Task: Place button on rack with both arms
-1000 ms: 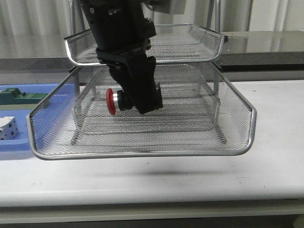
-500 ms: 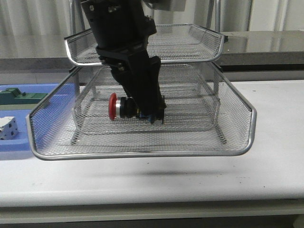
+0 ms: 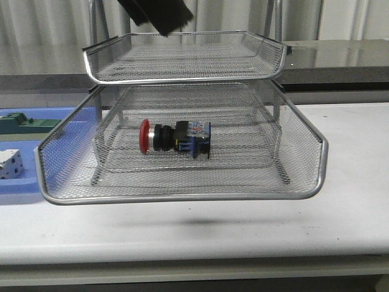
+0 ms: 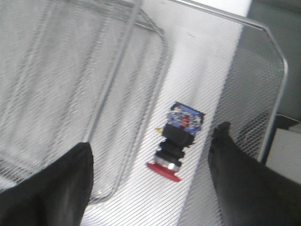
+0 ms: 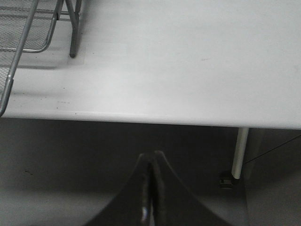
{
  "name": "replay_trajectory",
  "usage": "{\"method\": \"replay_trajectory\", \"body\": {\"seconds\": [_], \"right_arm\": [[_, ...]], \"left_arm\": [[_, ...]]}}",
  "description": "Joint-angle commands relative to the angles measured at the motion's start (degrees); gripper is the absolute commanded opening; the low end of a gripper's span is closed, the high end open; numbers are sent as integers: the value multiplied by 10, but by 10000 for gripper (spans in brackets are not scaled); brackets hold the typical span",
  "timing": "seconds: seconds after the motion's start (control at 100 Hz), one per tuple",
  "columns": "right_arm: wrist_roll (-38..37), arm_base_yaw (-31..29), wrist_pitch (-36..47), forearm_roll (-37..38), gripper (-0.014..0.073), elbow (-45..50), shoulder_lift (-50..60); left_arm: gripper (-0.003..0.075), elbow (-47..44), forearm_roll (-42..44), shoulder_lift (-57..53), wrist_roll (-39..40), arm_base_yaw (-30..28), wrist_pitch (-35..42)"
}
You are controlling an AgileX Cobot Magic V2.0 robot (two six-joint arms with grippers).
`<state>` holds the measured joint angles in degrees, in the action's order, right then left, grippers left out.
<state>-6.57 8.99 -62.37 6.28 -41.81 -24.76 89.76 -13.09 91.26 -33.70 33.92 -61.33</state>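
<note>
The button (image 3: 175,137) lies on its side, centre frame, in the rack (image 3: 182,196); left gripper (image 4: 149,181) jaws apart above, right gripper (image 5: 151,188) jaws together.

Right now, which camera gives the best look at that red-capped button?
The front view: the button lies on its side in the rack, fully visible, red head leftward. The left wrist view shows it from above, slightly blurred. The right wrist view misses it.
</note>
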Motion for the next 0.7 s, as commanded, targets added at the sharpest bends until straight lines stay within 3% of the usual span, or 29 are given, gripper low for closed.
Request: {"method": "replay_trajectory", "body": {"seconds": [0.0,0.27,0.51,0.69], "right_arm": [[2,0,30,12,-71,-19,-3],[2,0,30,12,-71,-19,-3],[2,0,30,12,-71,-19,-3],[2,0,30,12,-71,-19,-3]], "left_arm": [[493,17,-9,-53,20,-39,39],[493,-51,-34,-159,27,-173,113],[493,-199,-58,-287,38,-266,237],[493,-325,-74,-393,38,-297,329]]}}
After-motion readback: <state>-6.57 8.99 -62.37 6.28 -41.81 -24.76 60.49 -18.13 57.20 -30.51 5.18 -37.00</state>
